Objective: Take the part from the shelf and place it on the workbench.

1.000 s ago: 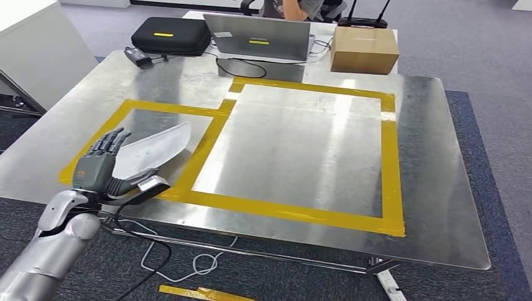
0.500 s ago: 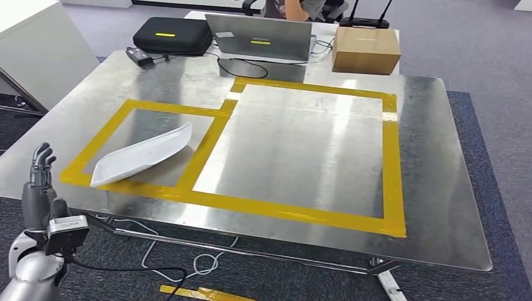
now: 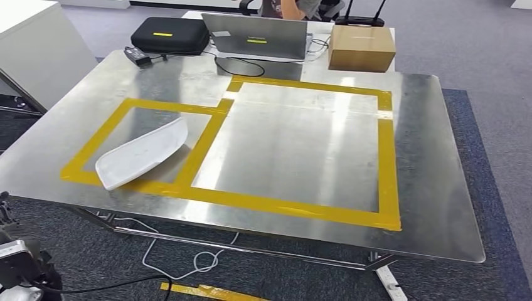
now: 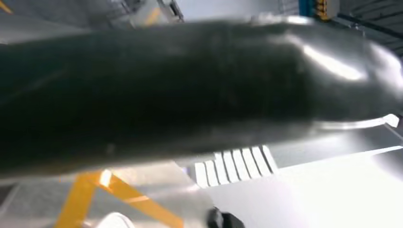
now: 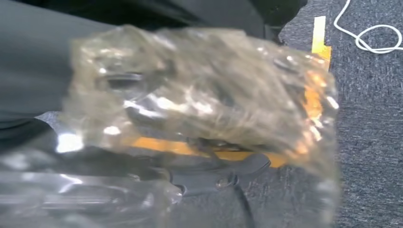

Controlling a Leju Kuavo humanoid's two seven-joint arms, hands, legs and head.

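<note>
The white curved part (image 3: 142,153) lies flat on the metal workbench (image 3: 426,163), inside the smaller yellow-taped rectangle (image 3: 113,122) at the left, its near end over the tape. My left hand (image 3: 4,204) is down at the picture's bottom left, below the table's front edge and well clear of the part, holding nothing; its wrist camera (image 3: 14,262) sits just beneath. In the left wrist view a dark blurred shape (image 4: 180,90) spans the picture. The right wrist view shows my right hand (image 5: 199,95) as a translucent blur over the carpet; how its fingers lie is unclear.
A larger yellow-taped square (image 3: 301,150) takes the table's middle. At the back stand a black case (image 3: 169,34), a laptop (image 3: 260,36), a cardboard box (image 3: 362,47) and a seated person (image 3: 295,7). A white cabinet (image 3: 37,50) is at the left. Cables (image 3: 194,260) lie on the carpet underneath.
My left hand has let go of the part, drawn back off the table and dropped toward the bottom left corner. The part stays on the workbench. The view has shifted slightly.
</note>
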